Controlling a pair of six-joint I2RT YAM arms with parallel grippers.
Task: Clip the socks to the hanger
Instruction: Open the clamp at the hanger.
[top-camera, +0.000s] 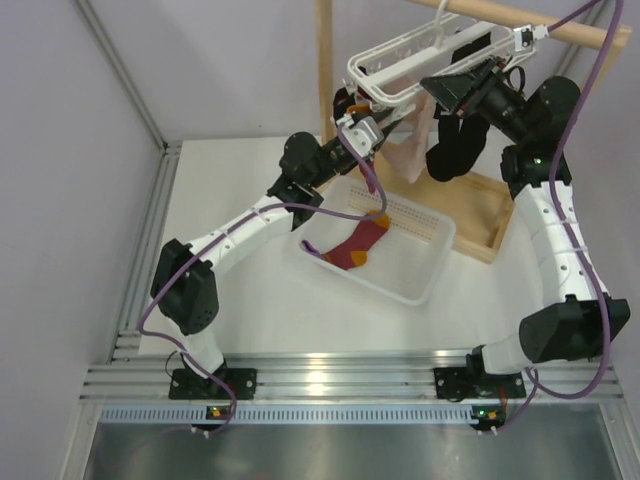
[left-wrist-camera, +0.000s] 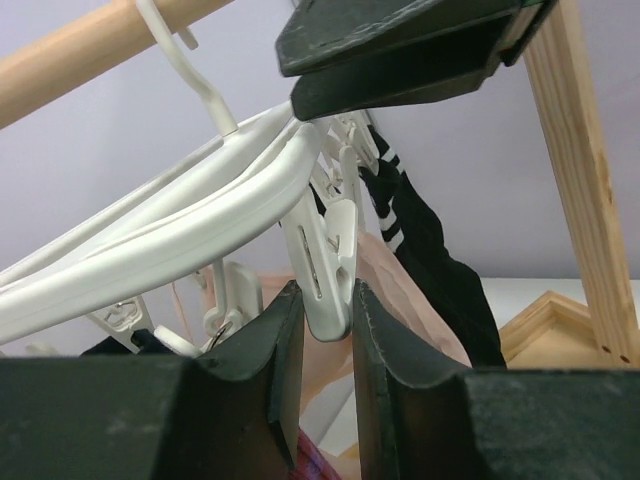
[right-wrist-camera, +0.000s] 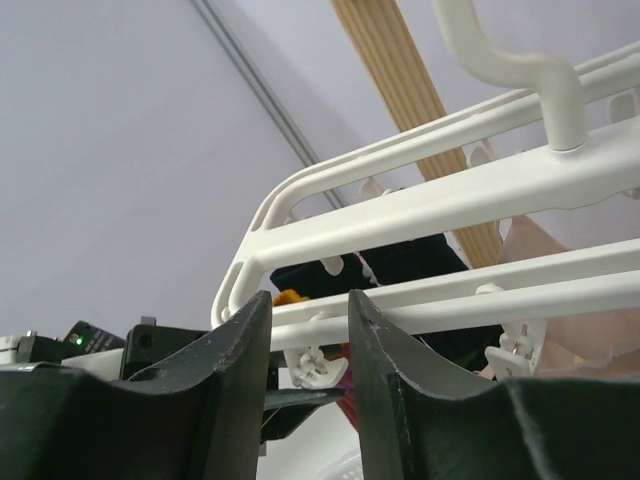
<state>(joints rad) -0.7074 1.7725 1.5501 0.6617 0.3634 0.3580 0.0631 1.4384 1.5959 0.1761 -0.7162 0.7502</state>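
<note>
The white lattice hanger (top-camera: 420, 55) hangs by its hook from the wooden rod. My left gripper (top-camera: 365, 130) is under its left end. In the left wrist view (left-wrist-camera: 325, 295) its fingers are shut on a dangling white peg (left-wrist-camera: 325, 255). A maroon sock (top-camera: 358, 245) with orange heel and toe lies in the basket. Its cuff points away from the left gripper, and maroon fabric shows low between the fingers. My right gripper (top-camera: 455, 85) is part open by the hanger frame (right-wrist-camera: 420, 200), a bar running just beyond its fingers (right-wrist-camera: 308, 300). A dark sock (top-camera: 455, 150) hangs clipped.
A white slotted basket (top-camera: 420, 285) sits on the table under the hanger. A pale pink sheer garment (top-camera: 410, 150) hangs beside the dark sock. The wooden rack has an upright post (top-camera: 324, 70), a top rod (top-camera: 560, 30) and a base frame (top-camera: 490, 215).
</note>
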